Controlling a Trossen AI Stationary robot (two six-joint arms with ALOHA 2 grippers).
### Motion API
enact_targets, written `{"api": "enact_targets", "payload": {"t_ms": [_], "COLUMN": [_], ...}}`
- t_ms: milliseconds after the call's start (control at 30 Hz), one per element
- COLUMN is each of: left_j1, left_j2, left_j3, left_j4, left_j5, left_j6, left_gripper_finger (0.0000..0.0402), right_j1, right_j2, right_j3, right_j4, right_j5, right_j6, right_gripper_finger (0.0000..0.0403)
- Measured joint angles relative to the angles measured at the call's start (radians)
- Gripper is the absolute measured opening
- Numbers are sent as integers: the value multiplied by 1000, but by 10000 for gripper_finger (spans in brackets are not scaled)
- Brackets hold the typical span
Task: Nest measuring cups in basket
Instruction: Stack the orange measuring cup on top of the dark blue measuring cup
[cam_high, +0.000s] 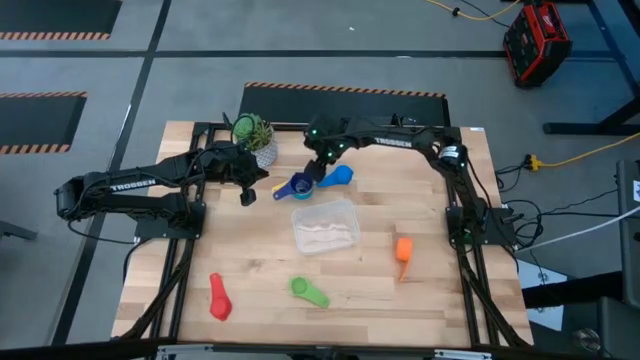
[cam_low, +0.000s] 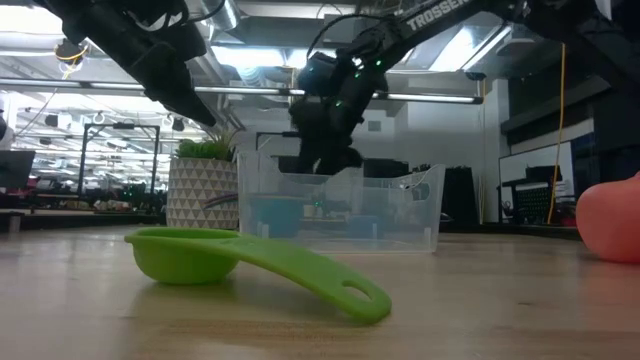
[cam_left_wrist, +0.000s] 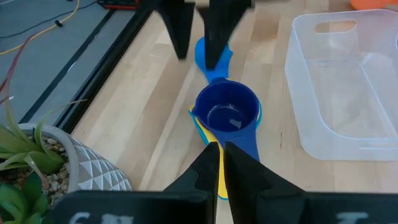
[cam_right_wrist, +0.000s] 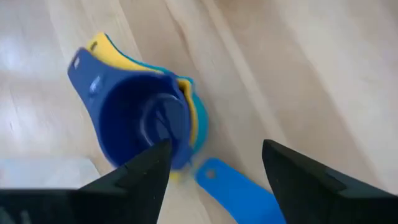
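A dark blue measuring cup (cam_left_wrist: 227, 112) sits nested in a yellow cup (cam_right_wrist: 104, 48), which sits in a light blue cup. This stack (cam_high: 299, 187) stands on the table just beyond the clear basket (cam_high: 325, 226). My right gripper (cam_right_wrist: 217, 165) hangs open just above the stack, one finger on either side of the handle of a separate bright blue cup beside it, touching nothing. My left gripper (cam_left_wrist: 219, 155) is shut, holds nothing, and hovers beside the stack toward the table's left (cam_high: 247, 195). An orange cup (cam_high: 403, 248), a green cup (cam_high: 308, 291) and a red cup (cam_high: 218, 297) lie apart on the table.
A potted green plant (cam_high: 255, 135) in a white pot stands at the far edge, left of the stack. Bare wood lies between the basket and the near edge, where the green cup (cam_low: 250, 265) and the red cup are. The orange cup (cam_low: 612, 222) lies right of the basket.
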Motion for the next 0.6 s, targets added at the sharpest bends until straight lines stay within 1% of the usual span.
{"api": "enact_targets", "payload": {"t_ms": [100, 200, 300, 400, 467, 600], "left_j1": [0, 0, 0, 0, 0, 0], "left_j2": [0, 0, 0, 0, 0, 0], "left_j3": [0, 0, 0, 0, 0, 0], "left_j4": [0, 0, 0, 0, 0, 0], "left_j5": [0, 0, 0, 0, 0, 0], "left_j6": [0, 0, 0, 0, 0, 0], "left_gripper_finger": [10, 5, 2, 1, 5, 15], "right_j1": [-27, -57, -82, -102, -117, -154], "right_j2": [-46, -100, -154, -198, -228, -253], "right_j3": [1, 1, 1, 1, 1, 1], "right_j4": [-97, -209, -312, -396, -433, -449], "right_j5": [10, 43, 48, 45, 40, 34], "right_j6": [-11, -96, -182, -285, -386, -554], "right_gripper_finger": [255, 253, 250, 248, 248, 248]}}
